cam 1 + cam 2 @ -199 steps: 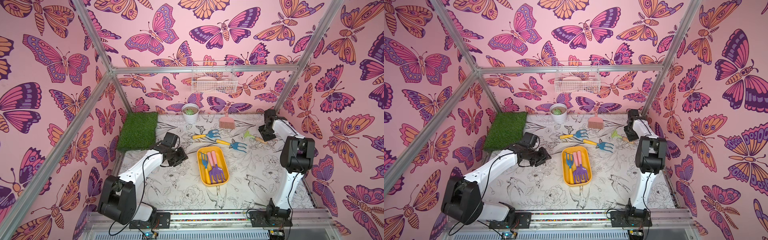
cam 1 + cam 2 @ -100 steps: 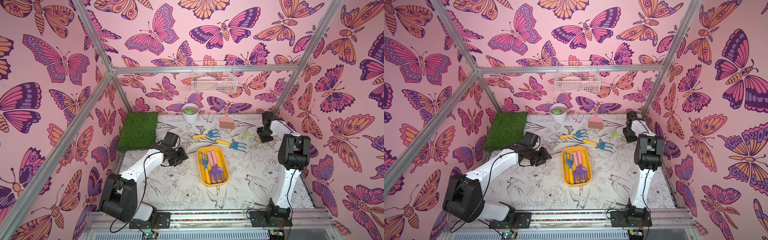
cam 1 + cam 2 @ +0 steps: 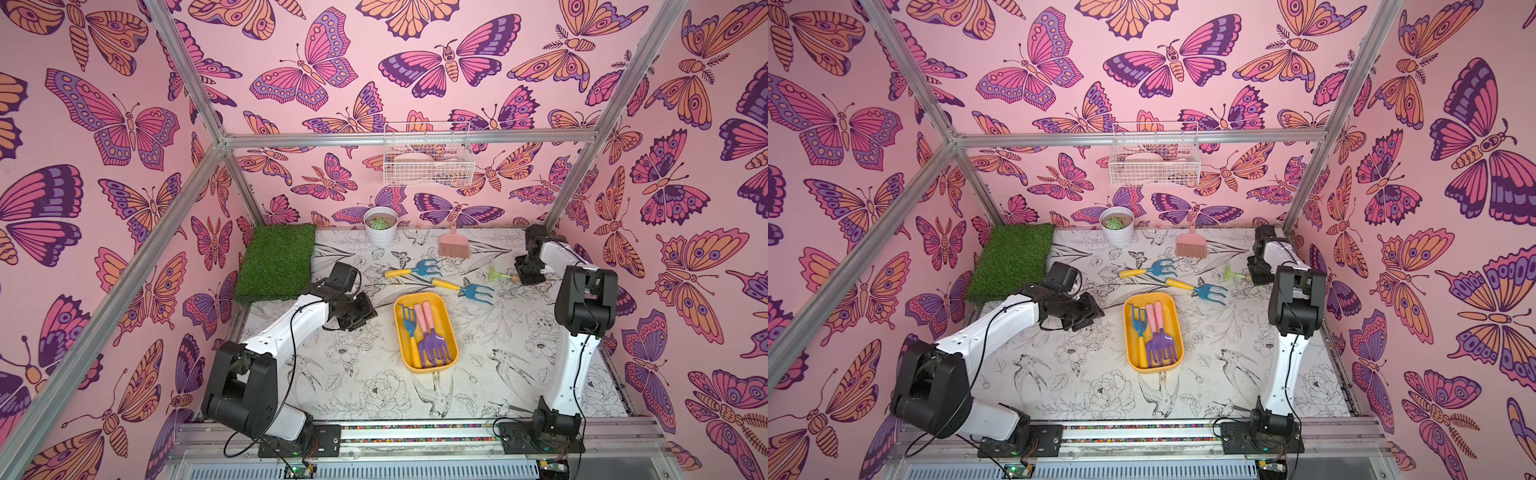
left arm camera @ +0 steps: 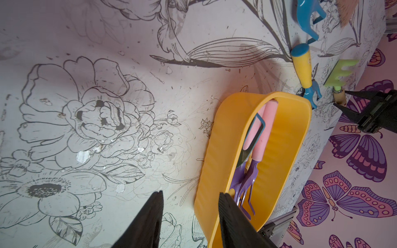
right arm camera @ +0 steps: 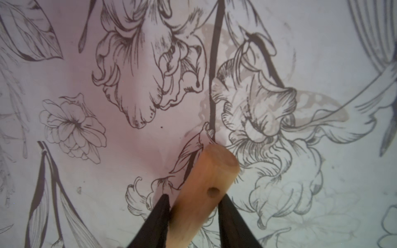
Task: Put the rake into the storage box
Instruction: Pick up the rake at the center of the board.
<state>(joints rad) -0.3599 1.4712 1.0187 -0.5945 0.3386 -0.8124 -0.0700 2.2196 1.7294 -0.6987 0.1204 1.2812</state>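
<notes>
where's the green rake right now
In both top views the green rake lies at the far right of the table, just right of the nearer blue tool, its wooden handle between the right gripper's fingers.

The right gripper (image 5: 194, 203) closes on a rake handle (image 5: 206, 176) of pale wood, one black finger (image 5: 160, 214) against each side. A small round hole (image 5: 212, 192) sits in the handle just beyond the fingers, and its cut end faces away from them. Under and all around the handle lies a white table cover (image 5: 129, 139) printed with black-line flowers. Whether the handle rests on the cover is unclear.
</notes>
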